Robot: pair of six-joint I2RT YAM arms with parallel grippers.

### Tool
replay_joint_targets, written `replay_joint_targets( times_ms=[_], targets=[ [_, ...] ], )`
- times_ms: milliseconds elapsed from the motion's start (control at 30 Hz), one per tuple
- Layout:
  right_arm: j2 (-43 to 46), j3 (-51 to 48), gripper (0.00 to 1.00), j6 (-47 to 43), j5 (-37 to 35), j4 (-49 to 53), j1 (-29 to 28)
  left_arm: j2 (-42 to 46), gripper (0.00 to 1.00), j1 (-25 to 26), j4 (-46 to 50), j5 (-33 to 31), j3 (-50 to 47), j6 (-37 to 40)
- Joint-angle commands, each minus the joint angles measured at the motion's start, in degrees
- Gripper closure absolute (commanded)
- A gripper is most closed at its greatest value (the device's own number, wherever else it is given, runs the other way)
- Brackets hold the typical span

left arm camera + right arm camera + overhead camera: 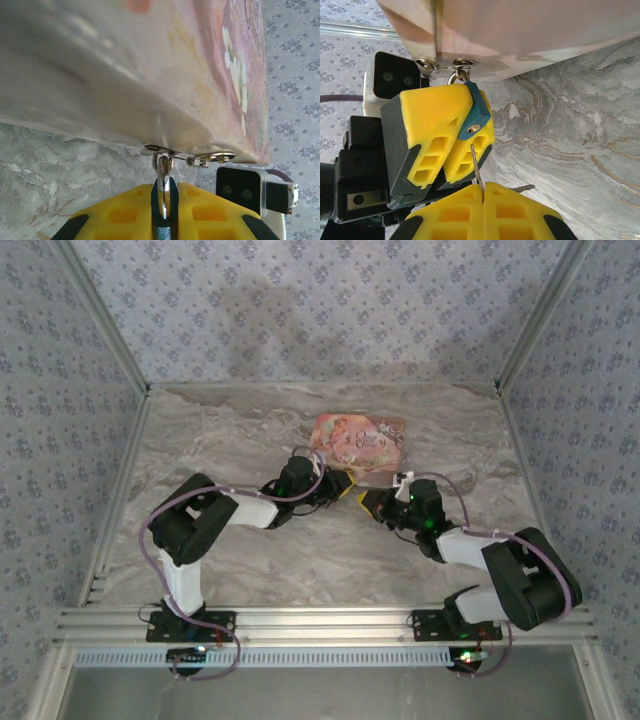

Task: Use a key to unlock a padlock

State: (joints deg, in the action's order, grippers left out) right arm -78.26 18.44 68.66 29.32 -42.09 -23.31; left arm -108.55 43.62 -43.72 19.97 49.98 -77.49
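Note:
The padlock point(477, 113), small and blue-grey with a brass keyhole, hangs by its silvery loop point(163, 186) from a metal ring on the edge of the pink box point(358, 443). My left gripper point(164, 194) is shut on the padlock, with its yellow fingers point(432, 120) on either side of the body. My right gripper point(483, 189) is shut on the key point(476, 162). The thin blade points up at the keyhole, and its tip stops a little short of it. From above, the left gripper point(343, 486) and right gripper point(366, 502) meet tip to tip in front of the box.
The pink box's front side looms close in front of both wrists. Marble tabletop point(570, 125) lies open to the right. Patterned walls point(320, 310) enclose the table on three sides. A short metal piece point(520, 188) sticks out beside the right fingers.

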Motion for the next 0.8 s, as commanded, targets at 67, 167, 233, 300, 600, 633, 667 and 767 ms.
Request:
replay_joint_targets(
  times_ms=[67,167,233,300,600,633,667,767],
  targets=[
    [-1.02,1.76,1.00,0.86,0.44,-2.21,-0.42,1.44,0.86,0.41,-5.56,2.21,0.82,-1.08],
    [-1.28,1.94,1.00,0.77,0.34,-2.29,-0.41,1.46,0.86,0.42,-5.67,2.18,0.69,-0.99],
    [-1.56,1.99,1.00,0.94,0.47,-2.79,-0.50,1.34,0.86,0.42,-5.76,2.20,0.74,-1.09],
    [-1.80,2.07,1.00,1.03,0.47,-2.92,-0.51,1.46,0.86,0.43,-5.90,2.26,0.74,-1.08],
    [-2.51,1.93,1.00,1.11,0.02,-3.53,-0.50,1.50,0.86,0.48,-5.85,2.19,0.74,-0.91],
    [-2.46,1.98,1.00,1.12,0.10,-3.60,-0.51,1.48,0.86,0.44,-5.91,2.25,0.65,-0.92],
    [-2.56,2.04,1.00,1.12,0.09,-3.62,-0.49,1.39,0.86,0.45,-5.98,2.26,0.65,-0.97],
    [-2.58,2.12,1.00,1.29,-0.04,-3.62,-0.38,1.43,0.86,0.46,-6.17,2.25,0.48,-0.99]
  ],
)
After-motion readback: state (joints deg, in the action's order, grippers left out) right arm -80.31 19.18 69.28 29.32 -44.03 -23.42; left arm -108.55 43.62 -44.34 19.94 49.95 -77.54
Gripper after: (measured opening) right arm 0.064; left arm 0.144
